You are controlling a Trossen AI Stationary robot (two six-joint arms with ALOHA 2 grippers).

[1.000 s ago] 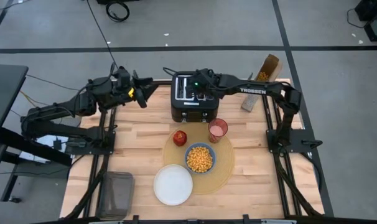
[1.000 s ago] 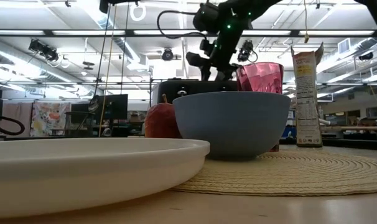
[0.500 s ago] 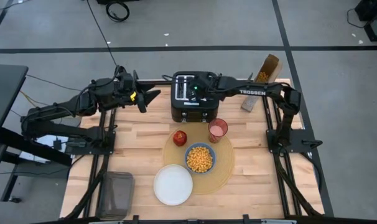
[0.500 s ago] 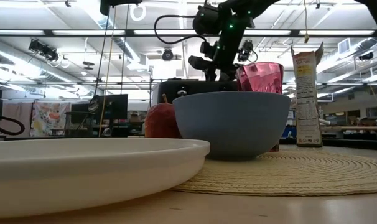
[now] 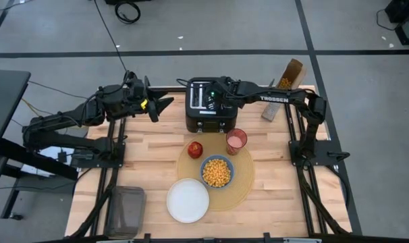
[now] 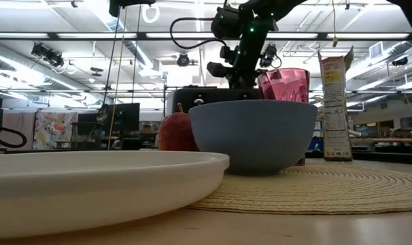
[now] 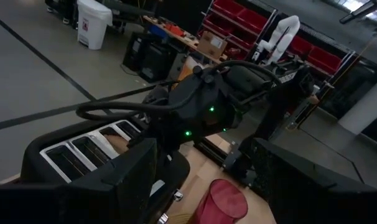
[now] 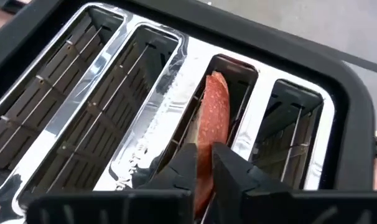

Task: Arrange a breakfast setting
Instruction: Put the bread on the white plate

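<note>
Only the wrist view shows the right gripper [image 8: 204, 163] clenched on the bagel [image 8: 212, 118] in the toaster [image 8: 338, 112].

bowl [image 5: 216, 172] on placemat [image 5: 241, 185] | apple [image 5: 195, 149] left | cup [image 5: 236, 141] behind | plate [image 5: 187, 200] front-left

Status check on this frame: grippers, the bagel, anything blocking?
Right gripper shut on bagel half in the toaster slot. Left gripper open, waiting beside toaster. Nothing blocking.
</note>
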